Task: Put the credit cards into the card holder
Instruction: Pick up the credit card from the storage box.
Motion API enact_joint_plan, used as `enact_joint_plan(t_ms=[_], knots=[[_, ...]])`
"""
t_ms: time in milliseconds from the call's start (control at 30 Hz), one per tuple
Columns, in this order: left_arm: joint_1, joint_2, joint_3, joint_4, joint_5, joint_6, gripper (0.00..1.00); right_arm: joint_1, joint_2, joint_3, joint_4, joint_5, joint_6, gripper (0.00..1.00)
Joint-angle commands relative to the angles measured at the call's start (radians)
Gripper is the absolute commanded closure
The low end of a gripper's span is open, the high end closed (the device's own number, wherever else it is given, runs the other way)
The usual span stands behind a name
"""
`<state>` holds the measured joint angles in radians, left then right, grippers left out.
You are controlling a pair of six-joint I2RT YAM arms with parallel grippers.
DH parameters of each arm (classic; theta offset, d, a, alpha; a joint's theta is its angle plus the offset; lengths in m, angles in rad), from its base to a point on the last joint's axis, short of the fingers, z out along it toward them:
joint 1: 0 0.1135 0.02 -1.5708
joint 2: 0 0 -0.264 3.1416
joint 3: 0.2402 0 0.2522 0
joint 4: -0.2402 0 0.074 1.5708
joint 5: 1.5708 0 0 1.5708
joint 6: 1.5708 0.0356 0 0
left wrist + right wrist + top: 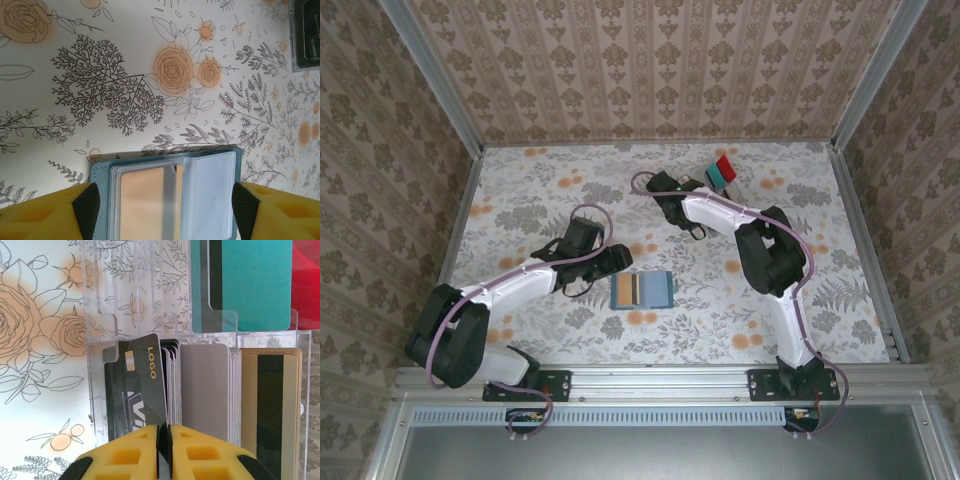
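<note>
The card holder [642,290] lies open on the table, teal outside and pale blue inside. In the left wrist view the card holder [165,195] has a tan credit card [142,200] in its left sleeve. My left gripper [165,206] is open, one yellow finger on each side of the holder. From above, my left gripper [615,265] hovers at the holder's upper left. My right gripper [163,440] is shut on a dark grey-black credit card [142,385] marked LOGO. That card is tilted out of a stack of whitish credit cards [200,390] in a clear tray.
The clear tray [722,172] stands at the back right, where my right gripper [705,188] reaches. It also holds teal [250,280], red [306,280] and tan [270,405] cards. Nothing lies in front of the holder. Patterned walls enclose the table.
</note>
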<state>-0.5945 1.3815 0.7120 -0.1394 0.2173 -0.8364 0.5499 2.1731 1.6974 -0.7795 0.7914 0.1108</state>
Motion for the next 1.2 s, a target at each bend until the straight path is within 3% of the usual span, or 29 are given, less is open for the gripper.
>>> enact_joint_plan(t_ms=[0, 467, 667, 933, 1167], knots=[[0.005, 0.013, 0.008, -0.013, 0.018, 0.017, 0.27, -0.006, -0.051, -0.005, -0.059, -0.015, 0.024, 0.89], [0.005, 0.002, 0.01, -0.019, 0.021, 0.014, 0.27, -0.018, -0.132, -0.008, -0.106, -0.139, 0.068, 0.99], [0.005, -0.018, 0.017, -0.02, 0.028, 0.013, 0.27, -0.021, -0.236, -0.047, -0.097, -0.247, 0.112, 1.0], [0.013, -0.056, 0.011, 0.006, 0.054, -0.015, 0.3, -0.031, -0.437, -0.201, 0.002, -0.556, 0.238, 1.0], [0.06, -0.056, -0.017, 0.131, 0.17, -0.103, 0.33, -0.072, -0.618, -0.436, 0.255, -0.91, 0.424, 1.0]])
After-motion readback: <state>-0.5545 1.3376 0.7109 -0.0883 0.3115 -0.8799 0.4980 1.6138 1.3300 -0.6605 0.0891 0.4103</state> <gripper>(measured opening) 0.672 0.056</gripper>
